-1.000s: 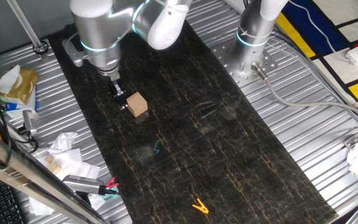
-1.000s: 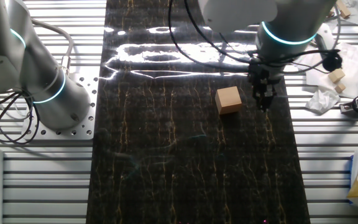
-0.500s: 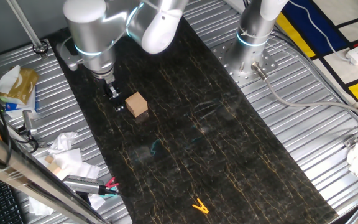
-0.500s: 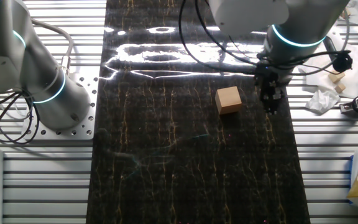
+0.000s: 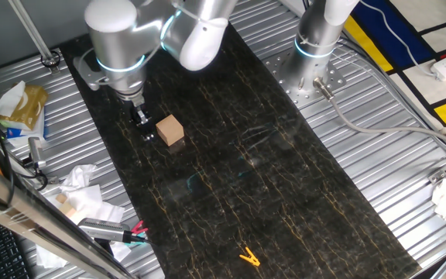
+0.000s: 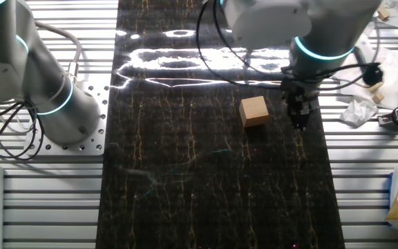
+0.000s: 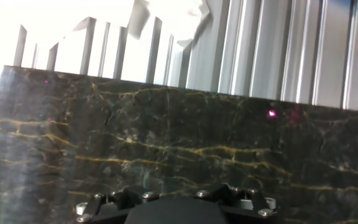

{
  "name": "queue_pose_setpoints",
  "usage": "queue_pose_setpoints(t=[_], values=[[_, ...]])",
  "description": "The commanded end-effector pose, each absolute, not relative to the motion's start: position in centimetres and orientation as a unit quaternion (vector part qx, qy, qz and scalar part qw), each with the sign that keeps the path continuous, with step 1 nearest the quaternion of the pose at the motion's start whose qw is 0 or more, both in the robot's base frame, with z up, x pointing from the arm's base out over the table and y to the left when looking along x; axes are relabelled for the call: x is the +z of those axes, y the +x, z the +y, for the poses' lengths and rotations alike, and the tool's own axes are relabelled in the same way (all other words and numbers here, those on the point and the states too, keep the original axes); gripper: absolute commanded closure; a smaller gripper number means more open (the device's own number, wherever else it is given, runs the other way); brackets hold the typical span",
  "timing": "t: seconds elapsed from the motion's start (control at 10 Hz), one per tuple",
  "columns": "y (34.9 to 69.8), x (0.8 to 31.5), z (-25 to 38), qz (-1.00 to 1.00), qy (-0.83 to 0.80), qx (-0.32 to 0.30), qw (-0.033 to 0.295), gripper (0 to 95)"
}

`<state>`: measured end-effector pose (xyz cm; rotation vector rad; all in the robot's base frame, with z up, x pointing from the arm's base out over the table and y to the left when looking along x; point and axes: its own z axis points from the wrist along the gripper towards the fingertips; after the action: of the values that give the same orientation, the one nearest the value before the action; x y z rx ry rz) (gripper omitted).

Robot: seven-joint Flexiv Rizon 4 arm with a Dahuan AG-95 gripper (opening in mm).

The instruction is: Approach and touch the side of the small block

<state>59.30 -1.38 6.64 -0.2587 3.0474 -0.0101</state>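
- Clutter fills the near left corner in one fixed view: crumpled white paper (image 5: 80,190) with pale wood bits among it, partly cut off by a dark bar across the frame.
- One tiny yellow clip (image 5: 248,256) lies alone on the near end of the dark marbled mat (image 5: 269,194), well apart from everything else.
- One small block (image 5: 170,130), a plain light-brown wooden cube, sits flat on the mat toward its far left part. In the other fixed view the small block (image 6: 254,111) shows its top and two sides, unobstructed.
- One pincer, the gripper (image 5: 142,124), hangs from the silver arm (image 5: 118,46) just beside the block, tips low over the mat. From one fixed view it stands to the block's left; from the other fixed view the gripper (image 6: 300,114) is on the block's right, with a strip of mat visible between them, so the two are apart, not touching.
- Its black fingers are hard to make out against one another, but they are parted.
- The hand view shows only the dark base of the tool along its lower edge, then mat and ribbed metal table (image 7: 272,50); neither fingertips nor block appear there.
- A second silver arm (image 5: 320,31) stands at the far end, its upper part cut off.
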Motion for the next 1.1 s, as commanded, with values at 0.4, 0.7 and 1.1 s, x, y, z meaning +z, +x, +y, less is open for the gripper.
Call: queue_pose_setpoints(t=[0.4, 0.7, 1.1], values=[[59.1, 6.0, -1.4, 0.996, -0.077, 0.0, 0.039, 19.0], [58.9, 5.4, -1.3, 0.996, -0.077, 0.003, 0.036, 19.0], [58.0, 4.7, -1.3, 0.996, -0.082, 0.003, 0.031, 19.0]])
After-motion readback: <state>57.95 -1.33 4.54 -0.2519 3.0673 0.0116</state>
